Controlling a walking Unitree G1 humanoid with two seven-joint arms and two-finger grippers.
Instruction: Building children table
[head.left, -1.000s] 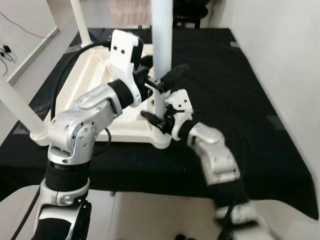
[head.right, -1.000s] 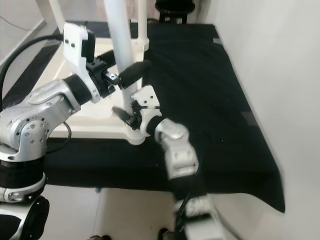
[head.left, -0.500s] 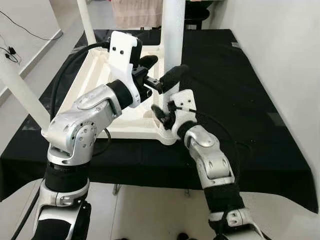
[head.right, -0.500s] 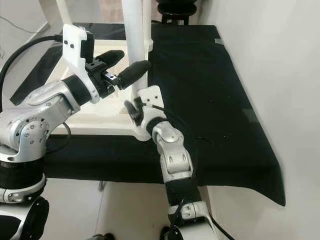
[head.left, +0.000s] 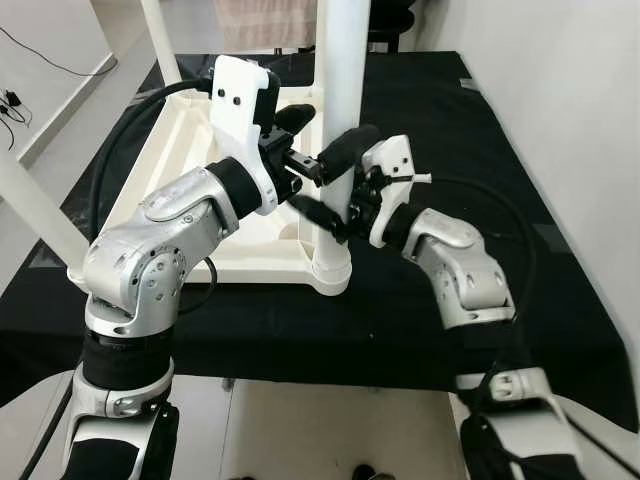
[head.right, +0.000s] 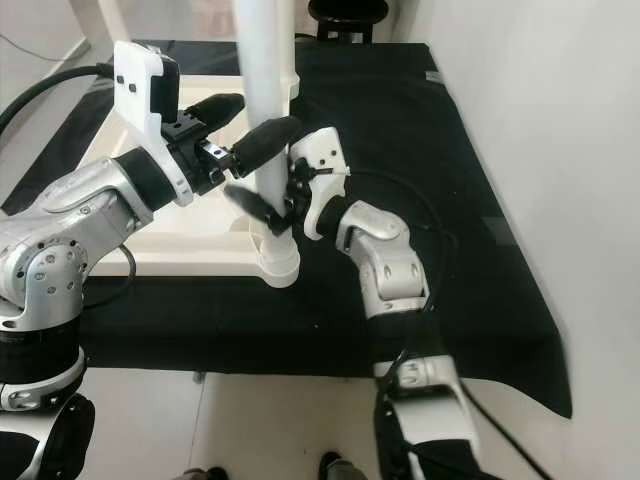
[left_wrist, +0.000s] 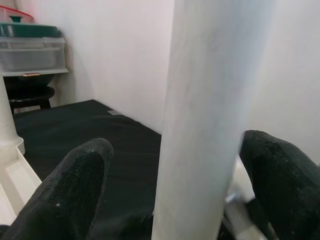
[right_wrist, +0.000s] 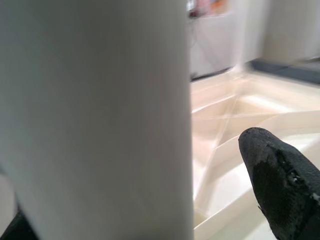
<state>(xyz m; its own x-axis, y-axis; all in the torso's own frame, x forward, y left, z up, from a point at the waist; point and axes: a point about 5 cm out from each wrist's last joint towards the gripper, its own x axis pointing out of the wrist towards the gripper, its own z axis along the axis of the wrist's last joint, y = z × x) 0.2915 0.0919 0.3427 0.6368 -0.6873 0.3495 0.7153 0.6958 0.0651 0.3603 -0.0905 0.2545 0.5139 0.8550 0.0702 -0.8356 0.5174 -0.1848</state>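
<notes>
The children's table top lies upside down on the black-covered counter, its ribbed underside facing up, and it is partly built. At the far left of the left eye view a white leg already stands at the near-left corner, and another leg rises at the far-left corner; a fourth corner cannot be made out behind the arms. Moving right, the left tool reaches in from the left with its two black fingers spread on either side of the near-right leg, one finger behind it and one in front; the left wrist view shows gaps between the pads and the white tube, so I judge it released rather than clenched. That leg stands upright with its collar seated in the top's near-right corner socket. Further right, the right tool comes in low from the right, its fingers bracketing the leg's lower part; whether it grips cannot be told. So this leg looks placed, with tightening or checking probably left, then turning the table upright.
</notes>
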